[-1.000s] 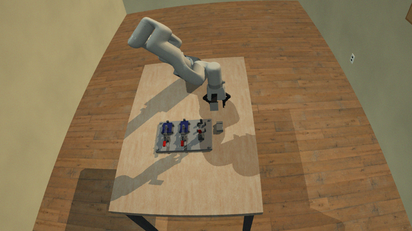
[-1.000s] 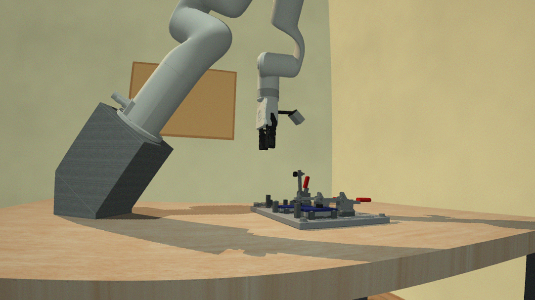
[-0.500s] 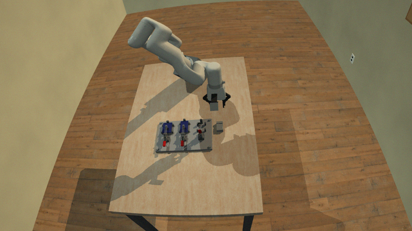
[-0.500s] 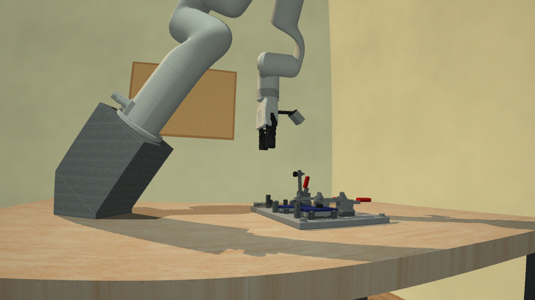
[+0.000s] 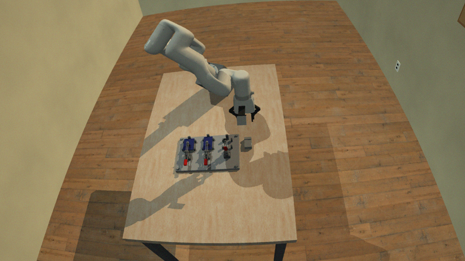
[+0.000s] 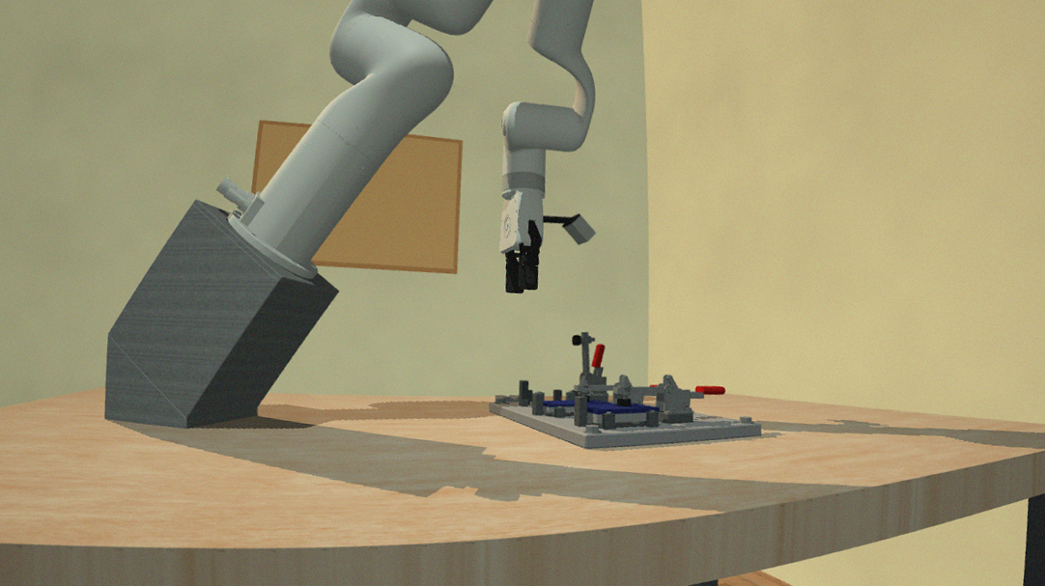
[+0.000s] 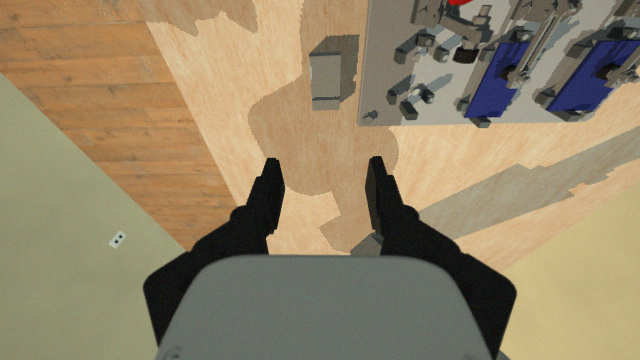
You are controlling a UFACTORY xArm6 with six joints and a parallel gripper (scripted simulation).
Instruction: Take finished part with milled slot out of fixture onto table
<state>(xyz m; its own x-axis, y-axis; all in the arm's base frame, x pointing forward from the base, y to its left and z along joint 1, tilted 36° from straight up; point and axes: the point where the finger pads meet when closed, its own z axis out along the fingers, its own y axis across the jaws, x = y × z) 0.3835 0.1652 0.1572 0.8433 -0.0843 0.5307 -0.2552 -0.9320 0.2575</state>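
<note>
A: Where is the grey rectangular finished part (image 7: 327, 75)?
B: Flat on the wooden table (image 5: 211, 209), just beside the grey fixture plate (image 5: 192, 168).
A: The two blue blanks (image 7: 492, 85)?
B: Nested, clamp bars across them.
A: The black gripper (image 7: 322, 167)?
B: Fingers apart, empty, well above; the task looks essentially finished.

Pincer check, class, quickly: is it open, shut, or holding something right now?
Pincer: open, holding nothing; it hangs above the table, and the grey part lies free beside the fixture.
</note>
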